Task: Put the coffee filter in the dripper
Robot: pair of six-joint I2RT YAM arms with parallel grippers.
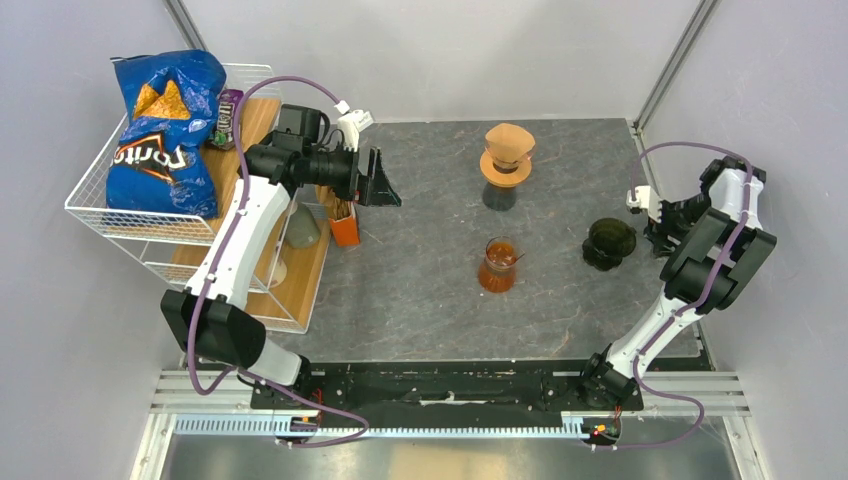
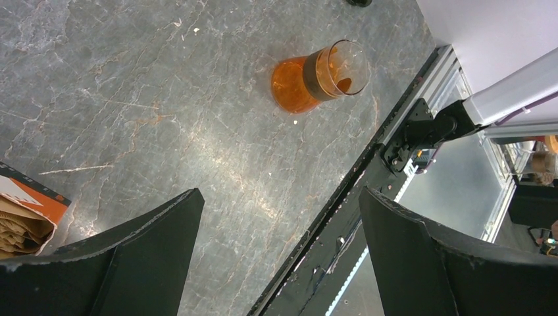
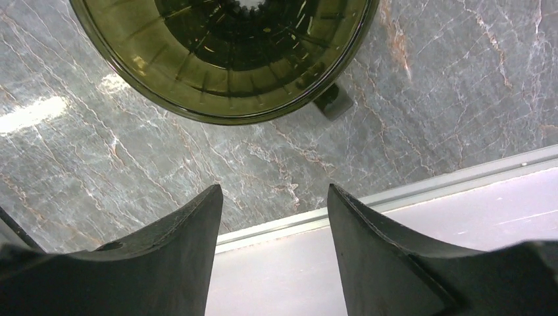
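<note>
Starting the pickup, we hold left gripper (image 2: 279,195) and right gripper (image 3: 273,189) spread apart (both empty) — next, left must pinch one filter (image 2: 18,227) from its box (image 1: 344,229).

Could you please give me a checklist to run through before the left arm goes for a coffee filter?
1. Left tool open and empty: ok.
2. Left tool lined up over the filter box: not ok, the box sits at the wrist view's edge.
3. Box holds brown filters: ok.
4. Green dripper bowl empty: ok.
5. Right tool open, not touching that dripper: ok.
6. Orange dripper already holds a filter: cannot tell.
</note>
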